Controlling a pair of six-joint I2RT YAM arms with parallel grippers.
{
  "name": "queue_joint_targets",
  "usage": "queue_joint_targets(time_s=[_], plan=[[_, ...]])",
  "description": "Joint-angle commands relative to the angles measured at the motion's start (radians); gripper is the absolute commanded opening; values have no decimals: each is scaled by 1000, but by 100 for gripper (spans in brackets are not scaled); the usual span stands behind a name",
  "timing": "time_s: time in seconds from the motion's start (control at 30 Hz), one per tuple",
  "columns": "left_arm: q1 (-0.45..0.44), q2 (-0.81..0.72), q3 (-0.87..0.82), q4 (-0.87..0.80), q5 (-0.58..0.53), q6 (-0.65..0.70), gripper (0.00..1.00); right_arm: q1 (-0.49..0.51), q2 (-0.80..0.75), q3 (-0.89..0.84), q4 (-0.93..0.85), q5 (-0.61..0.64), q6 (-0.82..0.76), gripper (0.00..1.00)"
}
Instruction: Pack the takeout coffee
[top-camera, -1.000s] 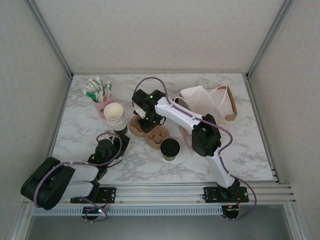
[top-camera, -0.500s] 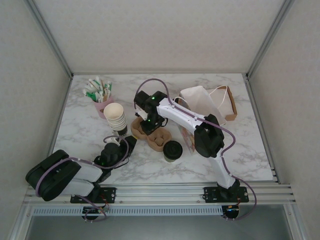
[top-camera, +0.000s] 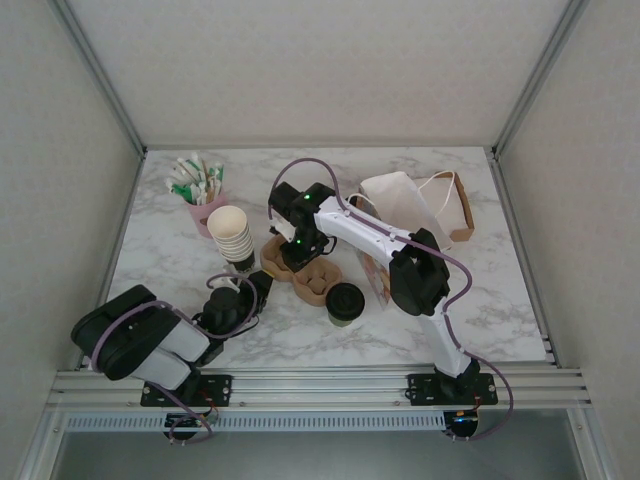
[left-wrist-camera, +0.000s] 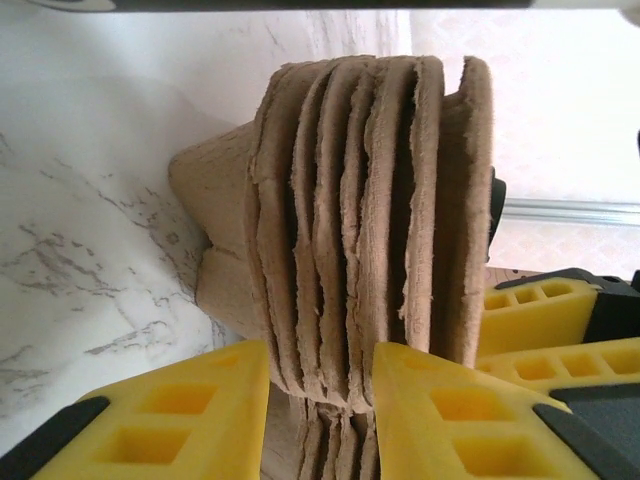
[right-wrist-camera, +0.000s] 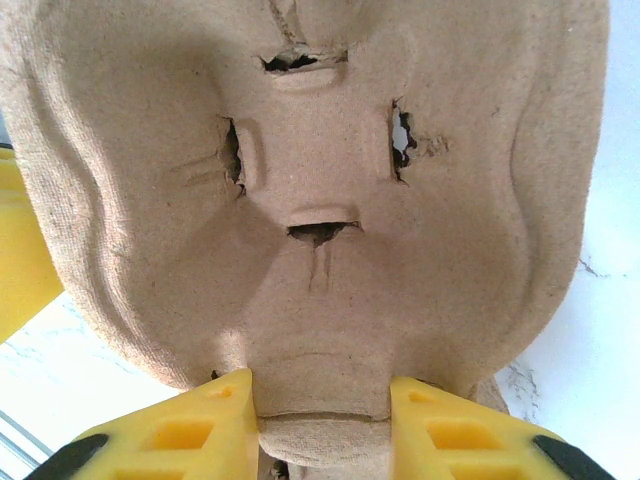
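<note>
I count one black-lidded olive paper cup (top-camera: 342, 302), one cream paper-cup stack (top-camera: 232, 236), one brown pulp-carrier stack (top-camera: 312, 277), one white paper bag (top-camera: 398, 198).

A white marble bench (top-camera: 480, 300) carries a pink holder (top-camera: 208, 208) stuffed with green-and-white sachets (top-camera: 195, 178) at back left, a stack of lidless cream paper cups (top-camera: 232, 235) just in front of it, and nested brown pulp cup carriers (top-camera: 318, 280) at centre. A white paper bag (top-camera: 395, 195) with cord handles lies on its side at back right. Close up, the carriers' ragged edges (left-wrist-camera: 360, 200) sit layered together.
</note>
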Motion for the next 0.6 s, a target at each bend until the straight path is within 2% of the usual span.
queue_joint_targets(time_s=[0.0, 0.17, 0.43, 0.57], plan=[[-8, 61, -4, 155, 21, -29, 34, 13, -28, -6, -7, -38, 8, 32], [-9, 93, -5, 201, 23, -37, 33, 13, -26, -7, -13, -33, 6, 32], [-8, -36, -2, 43, -4, -1, 36, 13, -17, 4, -17, -29, 5, 32], [-8, -51, 7, 13, -3, 12, 38, 13, -6, 20, -23, -33, 5, 32]])
